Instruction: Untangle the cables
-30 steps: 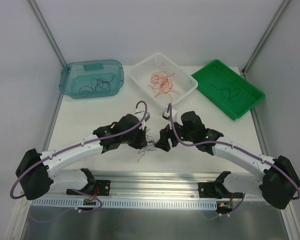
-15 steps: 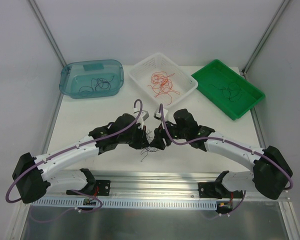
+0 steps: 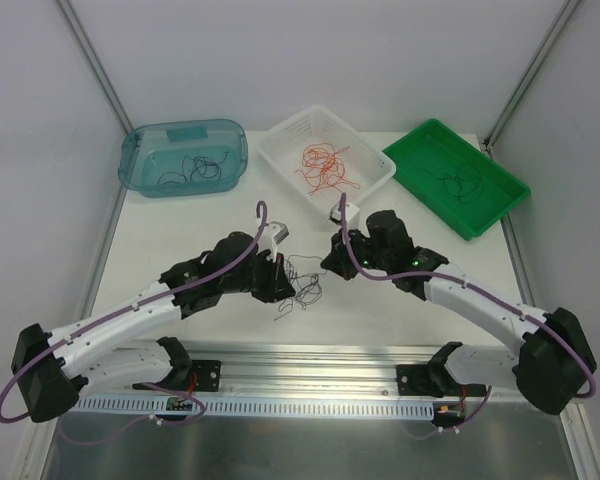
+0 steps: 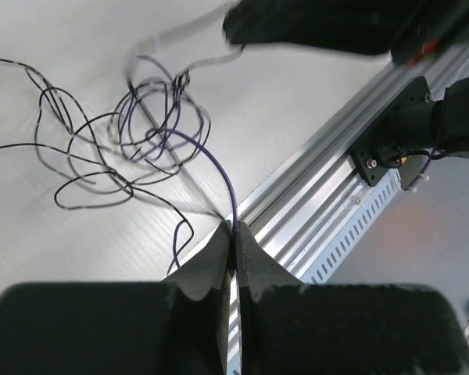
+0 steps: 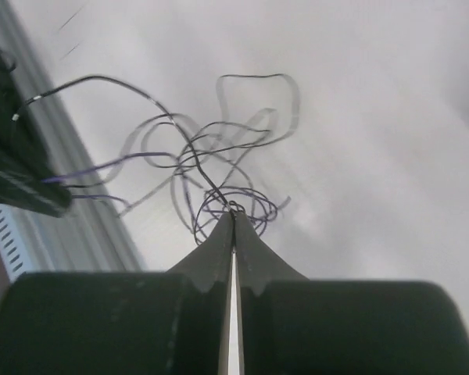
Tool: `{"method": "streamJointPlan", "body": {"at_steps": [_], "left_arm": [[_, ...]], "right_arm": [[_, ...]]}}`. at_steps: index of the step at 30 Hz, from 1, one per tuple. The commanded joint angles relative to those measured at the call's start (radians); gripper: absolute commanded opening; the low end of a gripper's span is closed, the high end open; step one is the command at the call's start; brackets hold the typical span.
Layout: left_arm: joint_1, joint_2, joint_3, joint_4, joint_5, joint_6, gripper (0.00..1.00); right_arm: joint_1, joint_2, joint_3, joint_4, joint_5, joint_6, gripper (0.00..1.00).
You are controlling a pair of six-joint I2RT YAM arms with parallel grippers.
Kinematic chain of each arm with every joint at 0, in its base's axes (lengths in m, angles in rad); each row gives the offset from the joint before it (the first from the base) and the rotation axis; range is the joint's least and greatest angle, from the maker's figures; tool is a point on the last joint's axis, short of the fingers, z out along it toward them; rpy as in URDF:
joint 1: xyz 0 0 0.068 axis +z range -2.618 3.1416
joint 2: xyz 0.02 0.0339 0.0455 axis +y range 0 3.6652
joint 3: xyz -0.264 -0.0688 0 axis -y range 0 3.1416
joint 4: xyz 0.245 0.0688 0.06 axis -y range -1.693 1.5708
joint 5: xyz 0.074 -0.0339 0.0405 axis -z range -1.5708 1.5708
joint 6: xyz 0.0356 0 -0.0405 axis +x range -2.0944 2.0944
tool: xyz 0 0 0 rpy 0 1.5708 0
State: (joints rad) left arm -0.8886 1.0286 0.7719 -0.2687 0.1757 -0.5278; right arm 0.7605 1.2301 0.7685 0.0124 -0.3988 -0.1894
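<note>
Looking from overhead, what changed?
— The right claw (image 3: pixel 329 264), gaping a second ago, has clenched on the cables (image 3: pixel 300 281). The arms have drawn apart, and the tangle spans to the left claw (image 3: pixel 291 290) above the table (image 3: pixel 230 215).
— Left wrist view?
— Left claw (image 4: pixel 234 231) clamped on one purple strand, loops beyond.
— Right wrist view?
— Jaws pinched on a dark strand at the knot. Both ends look held, so separating seems ready to begin.

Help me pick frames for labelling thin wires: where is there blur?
Left wrist: the wire tangle is partly smeared, the dark arm at top streaked by motion. Right wrist: loops ghosted, table soft. Top external: sharp, evenly lit, but wires tiny.
</note>
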Motion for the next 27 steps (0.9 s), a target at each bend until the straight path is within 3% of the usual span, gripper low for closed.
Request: {"method": "streamJointPlan", "body": {"at_steps": [1, 8, 13, 17, 27], "left_arm": [[0.002, -0.11, -0.034, -0.001, -0.007, -0.031, 0.0], [0.117, -0.343, 0.015, -0.191, -0.244, -0.08, 0.0], [0.362, -0.384, 0.063, -0.361, -0.384, -0.083, 0.0], [0.479, -0.349, 0.073, -0.399, -0.458, -0.06, 0.0], [0.916, -0.263, 0.06, -0.388, -0.34, -0.028, 0.0]], "right_arm": [[-0.096, -0.109, 0.003, -0.073, 0.116, 0.033, 0.01], [-0.308, -0.276, 0.041, -0.385, 0.459, 0.155, 0.01], [-0.377, -0.383, 0.11, -0.604, 0.518, 0.215, 0.01], [-0.408, -0.429, 0.19, -0.706, 0.56, 0.219, 0.01], [-0.432, -0.478, 0.33, -0.828, 0.571, 0.222, 0.01]]}}
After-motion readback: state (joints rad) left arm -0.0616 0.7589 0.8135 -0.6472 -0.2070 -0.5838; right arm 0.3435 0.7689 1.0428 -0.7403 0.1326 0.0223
